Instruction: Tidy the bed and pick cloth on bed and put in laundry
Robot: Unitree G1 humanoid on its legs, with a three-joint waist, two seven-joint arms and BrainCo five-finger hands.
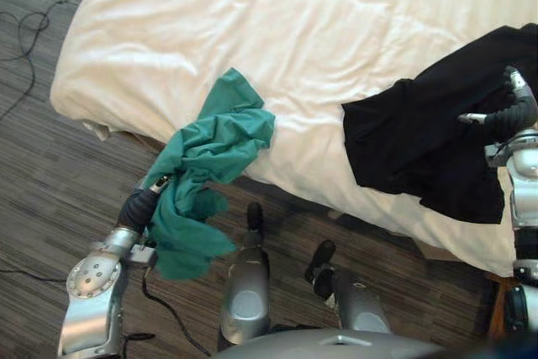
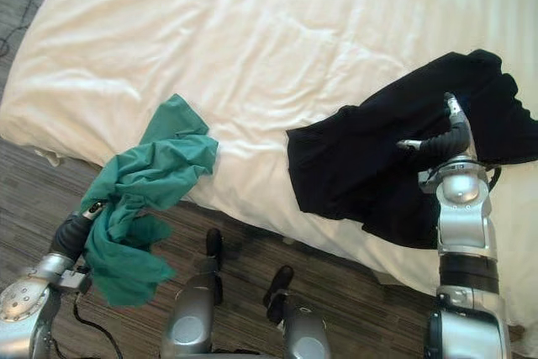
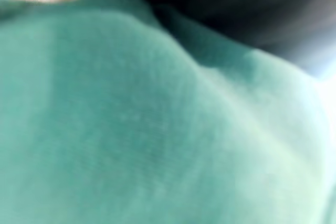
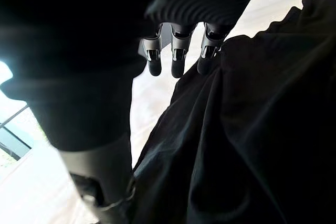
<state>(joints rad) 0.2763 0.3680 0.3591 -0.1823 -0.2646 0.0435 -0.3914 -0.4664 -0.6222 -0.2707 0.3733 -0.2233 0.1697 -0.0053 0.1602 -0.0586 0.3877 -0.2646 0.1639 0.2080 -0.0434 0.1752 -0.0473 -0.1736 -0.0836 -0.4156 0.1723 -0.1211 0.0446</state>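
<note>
A green cloth [image 1: 214,145] lies with one end on the near edge of the white bed [image 1: 294,23]; the rest hangs off the edge over the floor. It gathers into a bunch at my left hand [image 1: 141,204], which is shut on it below the bed edge, and it covers most of the fingers. The left wrist view looks straight onto this green cloth [image 3: 157,129]. A black cloth [image 1: 420,140] is spread on the bed to the right. My right hand [image 2: 444,142] hovers over it, open. Its fingers [image 4: 177,61] hang just above the black cloth [image 4: 252,145].
The bed's near edge runs diagonally from upper left to lower right. Dark striped floor [image 1: 50,174] lies to the left of and below it. Thin cables [image 1: 34,23] trail on the floor at the far left.
</note>
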